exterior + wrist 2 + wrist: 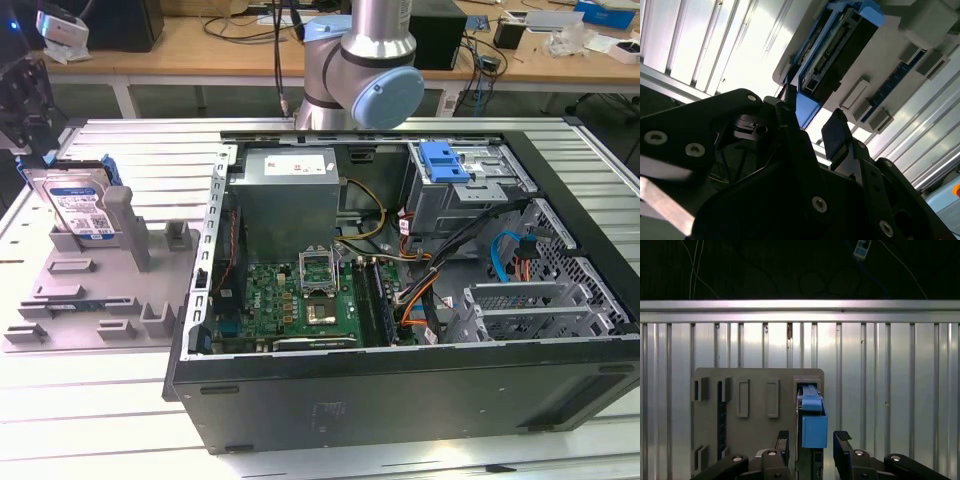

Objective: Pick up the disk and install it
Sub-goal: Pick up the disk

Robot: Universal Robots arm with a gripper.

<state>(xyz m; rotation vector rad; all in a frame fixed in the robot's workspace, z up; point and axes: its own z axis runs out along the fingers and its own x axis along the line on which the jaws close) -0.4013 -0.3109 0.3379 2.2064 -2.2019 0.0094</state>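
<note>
Gripper [812, 437]: held open and lowered over the disk. In the first wrist view one dark finger [783, 441] is seen on each side of the blue rail, with a narrow gap on both sides. No contact is shown.
Disk [78, 205]: stood on edge in a slot of the grey holder, at the exterior view's left and well apart from the computer case. Its white-and-blue label is turned toward the exterior camera.
Disk, wrist views: the blue rail bracket [814, 426] is seen end-on between the fingers in the first wrist view. In the second wrist view the dark underside of the disk [840, 45] is seen running away from the fingertips.
Grey holder [90, 300]: a flat moulded fixture with several upright posts and empty slots, laid on the slatted metal table [140, 140].
Arm [365, 60]: a silver tube with a pale blue joint cap, mounted behind the case.
Computer case [400, 400]: laid on its side with the panel removed, so that the green motherboard [300, 290] and the grey power supply [290, 190] are exposed.
Drive cage [470, 190]: grey metal, placed in the far corner of the case toward the exterior view's right and topped by a blue plastic latch [445, 160].
</note>
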